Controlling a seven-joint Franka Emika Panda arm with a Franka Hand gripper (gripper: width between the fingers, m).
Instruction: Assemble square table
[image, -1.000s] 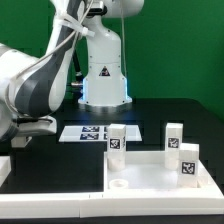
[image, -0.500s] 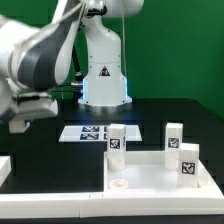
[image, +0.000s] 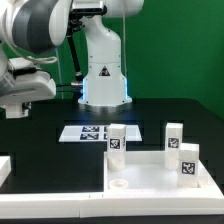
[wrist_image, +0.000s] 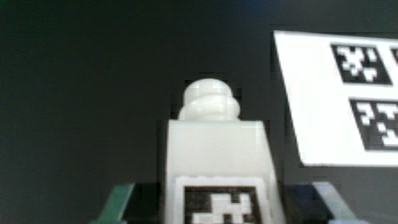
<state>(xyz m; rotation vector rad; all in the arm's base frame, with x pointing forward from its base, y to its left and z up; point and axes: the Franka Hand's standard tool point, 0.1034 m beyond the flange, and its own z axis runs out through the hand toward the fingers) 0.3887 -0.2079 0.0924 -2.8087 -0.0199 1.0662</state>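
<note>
Rising since the earlier frame, the arm is lifting away at ten o'clock. Its gripper is clamping a table leg, with the marker board lying at two o'clock of it

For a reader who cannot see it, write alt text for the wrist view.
A white table leg with a rounded threaded tip and a black-and-white tag stands close to the camera, gripped between the two dark fingers of the gripper. Behind it is black table, with the marker board to one side.
</note>
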